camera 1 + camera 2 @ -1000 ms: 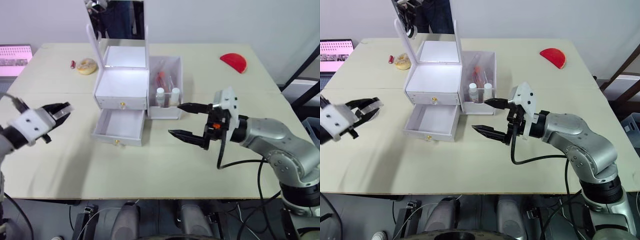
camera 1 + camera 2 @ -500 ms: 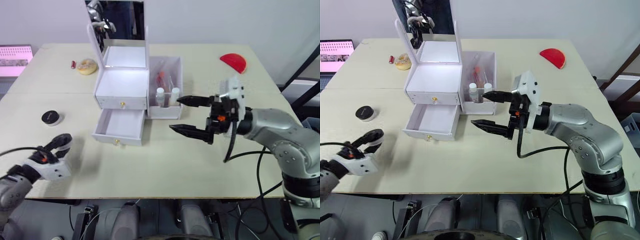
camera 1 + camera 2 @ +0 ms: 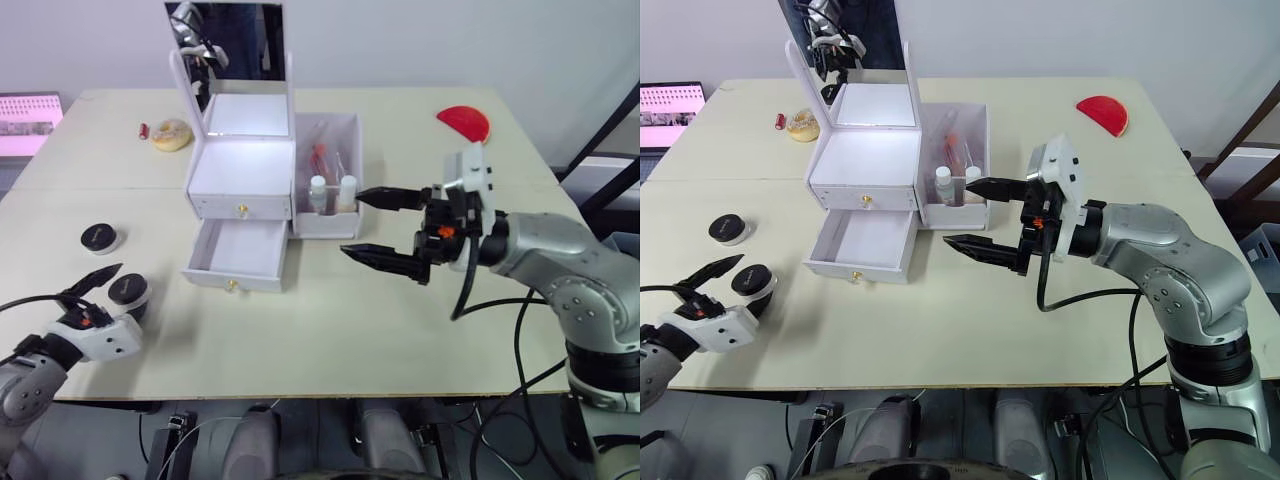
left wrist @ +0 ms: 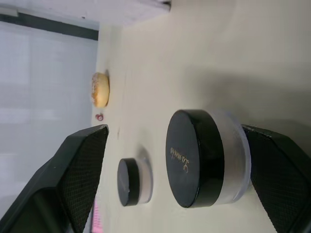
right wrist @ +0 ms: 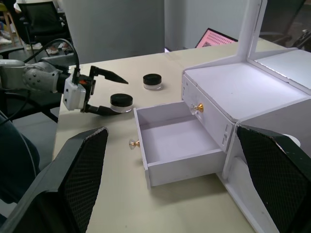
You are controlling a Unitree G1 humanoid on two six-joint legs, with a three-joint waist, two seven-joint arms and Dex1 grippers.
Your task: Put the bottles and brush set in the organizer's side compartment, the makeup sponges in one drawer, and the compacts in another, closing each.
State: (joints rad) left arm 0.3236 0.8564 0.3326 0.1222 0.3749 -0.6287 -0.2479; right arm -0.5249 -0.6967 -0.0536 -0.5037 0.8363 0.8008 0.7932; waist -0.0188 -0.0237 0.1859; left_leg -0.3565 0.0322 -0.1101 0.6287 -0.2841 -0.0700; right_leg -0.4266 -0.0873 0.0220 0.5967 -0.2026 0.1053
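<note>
With the bottles and brush set standing in the side compartment and the lower drawer pulled out empty, the step in hand looks to be the compacts. The left gripper [image 3: 108, 287], its two black fingers spread wide, straddles the nearer round compact with a glossy black lid and clear-white rim [image 3: 128, 290]; in the left wrist view that pot sits squarely between the textured pads, one of which [image 4: 279, 170] appears to touch its clear base, though the jaws are not yet closed on it. The second compact of the same kind [image 3: 101, 237] rests on the pale matte tabletop [image 3: 300, 340] a little farther back, apart from the first.

The next move, by my judgement, calls for closing on the pot's smooth, hard wall, lifting it clear and carrying it to the open lower drawer [image 3: 240, 255] of the white plastic organizer with gold knobs and an upright mirror [image 3: 245, 170]. The lid is slick and the pot short, so a grip low on the rim seems safest.

The right gripper [image 3: 385, 228] hovers wide open and empty just in front of the side compartment [image 3: 335, 222], where two small white-capped bottles [image 3: 333, 193] stand upright at the front and the clear pouch of pink-handled brushes [image 3: 322, 155] leans behind them. The upper drawer [image 3: 243, 205] is shut.
</note>
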